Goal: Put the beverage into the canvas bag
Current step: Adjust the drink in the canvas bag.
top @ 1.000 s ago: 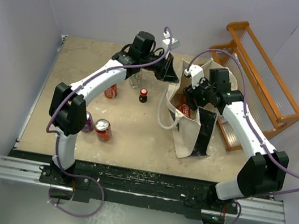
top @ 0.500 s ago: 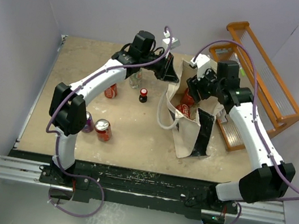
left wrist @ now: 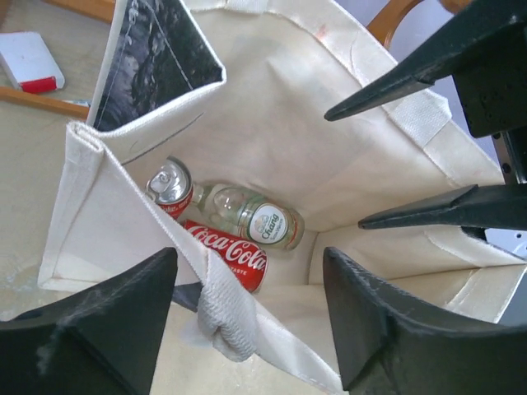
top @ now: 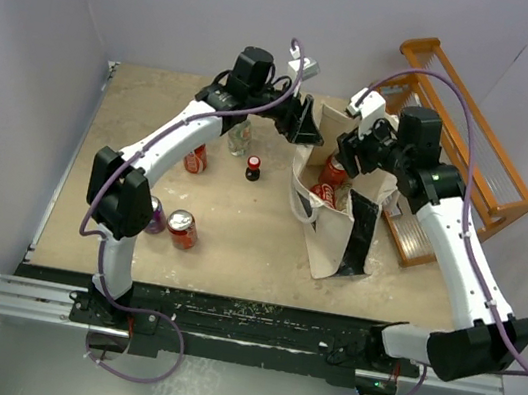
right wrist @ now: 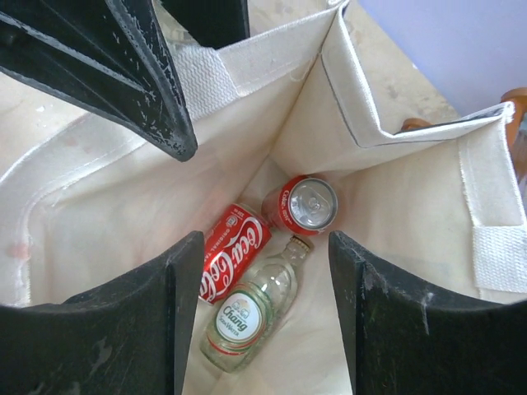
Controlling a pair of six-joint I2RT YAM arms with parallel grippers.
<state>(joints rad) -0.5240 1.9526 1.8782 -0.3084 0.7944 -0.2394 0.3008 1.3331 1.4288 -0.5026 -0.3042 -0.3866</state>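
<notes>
Cream canvas bag (left wrist: 272, 107) holds a red "Coca-Cola" can (left wrist: 226, 251) and a clear glass "Chang" bottle (left wrist: 255, 218); left pincer (left wrist: 249, 255) and right pincer (right wrist: 265, 239) gape wide, empty, the right now higher than before.

Top view first: the bag (top: 328, 241) is stood on the table (top: 236, 244) right of centre, and the rack (top: 461, 139) is parked just behind it to the right, in the upper right of the frame. In the left wrist view, a bottle (left wrist: 251, 218) is laid on the bag's bottom. A lying can (left wrist: 226, 253) is pressed along its side, and a second can (left wrist: 171, 188) is butted up at its neck end. Left of the bag on the table, a small bottle (top: 253, 167) is found. A tall bottle (top: 239, 138) is set behind it to the left, and a lone can (top: 196, 159) sits further left. A can pair (top: 178, 228) is set side by side at lower left.
</notes>
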